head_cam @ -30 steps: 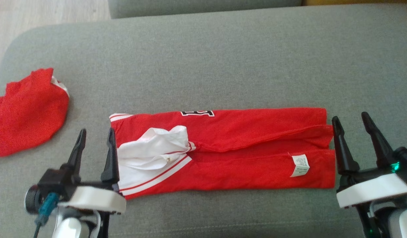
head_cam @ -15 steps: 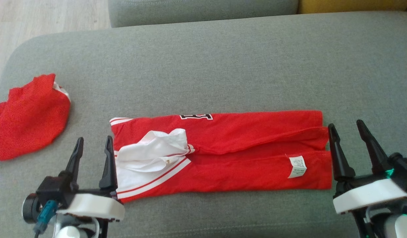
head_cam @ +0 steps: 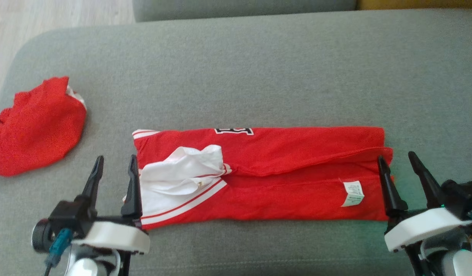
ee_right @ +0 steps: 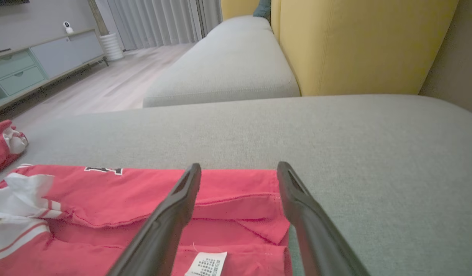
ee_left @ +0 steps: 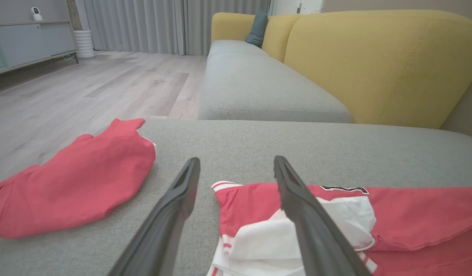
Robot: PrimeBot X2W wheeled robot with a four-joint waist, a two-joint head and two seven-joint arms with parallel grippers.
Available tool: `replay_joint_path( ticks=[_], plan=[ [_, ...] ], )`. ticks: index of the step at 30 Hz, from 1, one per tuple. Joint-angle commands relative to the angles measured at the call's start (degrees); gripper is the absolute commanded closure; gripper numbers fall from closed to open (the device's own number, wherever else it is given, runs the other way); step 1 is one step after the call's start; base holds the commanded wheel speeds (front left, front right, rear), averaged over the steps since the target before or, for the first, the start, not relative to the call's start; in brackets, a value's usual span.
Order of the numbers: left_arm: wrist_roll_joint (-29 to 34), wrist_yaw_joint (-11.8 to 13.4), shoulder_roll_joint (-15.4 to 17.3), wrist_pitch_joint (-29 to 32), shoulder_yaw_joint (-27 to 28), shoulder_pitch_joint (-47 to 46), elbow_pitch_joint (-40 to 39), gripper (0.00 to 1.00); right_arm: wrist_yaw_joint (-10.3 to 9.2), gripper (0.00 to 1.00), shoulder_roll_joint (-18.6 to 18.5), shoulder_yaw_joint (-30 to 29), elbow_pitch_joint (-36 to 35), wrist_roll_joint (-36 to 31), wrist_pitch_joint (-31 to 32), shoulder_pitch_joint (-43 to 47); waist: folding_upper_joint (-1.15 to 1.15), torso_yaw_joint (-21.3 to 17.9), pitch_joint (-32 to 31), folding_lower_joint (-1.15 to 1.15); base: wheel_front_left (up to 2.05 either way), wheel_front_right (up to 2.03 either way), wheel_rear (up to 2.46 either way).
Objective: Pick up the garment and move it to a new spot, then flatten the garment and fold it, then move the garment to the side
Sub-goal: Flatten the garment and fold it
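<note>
Right tool (head_cam: 396,156) nearer, astride garment (head_cam: 289,153) edge

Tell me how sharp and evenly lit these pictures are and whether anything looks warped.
Head view: soft and grainy, the print on the care label of the folded garment unreadable, a green glow on the cushion beside the right tool. Left wrist view: sharper, even daylight, the left tool looming large through the wide lens. Right wrist view: clear, the label's print visible as lines.

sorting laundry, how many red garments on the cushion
2: a folded garment in the middle, a crumpled garment at the left end of the cushion. None seems hidden.
</note>
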Motion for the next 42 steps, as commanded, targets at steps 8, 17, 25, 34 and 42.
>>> replay_joint_path(
  ticks=[8,17,25,34,42],
  plan=[
    [0.84,-1.17,0.59,-1.09,1.10,-7.60,-1.13,0.00,-0.05,0.00,-2.40,-1.61,7.38,1.07,-0.16,-7.40,0.00,2.62,5.07,0.00,0.00,0.00,0.00],
    [1.49,-2.79,-0.88,-1.90,-0.01,-11.15,0.60,0.00,-0.05,0.00,-1.82,-4.99,16.61,0.86,2.53,-13.53,0.00,4.09,8.56,0.00,0.00,0.00,0.00],
    [1.79,-3.88,-1.82,-2.10,0.43,-12.57,2.05,0.00,-0.05,0.40,0.80,-5.80,18.12,0.98,8.19,-11.99,0.00,4.41,9.94,0.00,0.00,0.00,0.00],
    [2.90,-5.28,-2.68,-2.12,2.03,-12.72,2.25,0.00,-0.05,0.21,3.20,-6.09,12.50,1.83,11.12,-5.36,0.00,3.46,10.23,0.00,0.00,0.00,0.00],
    [3.87,-6.22,-3.13,-2.12,2.93,-12.92,2.40,0.00,-0.05,1.00,3.46,-5.50,11.79,4.27,10.43,-4.39,0.00,2.39,10.46,0.00,0.00,0.00,0.00]
  ],
)
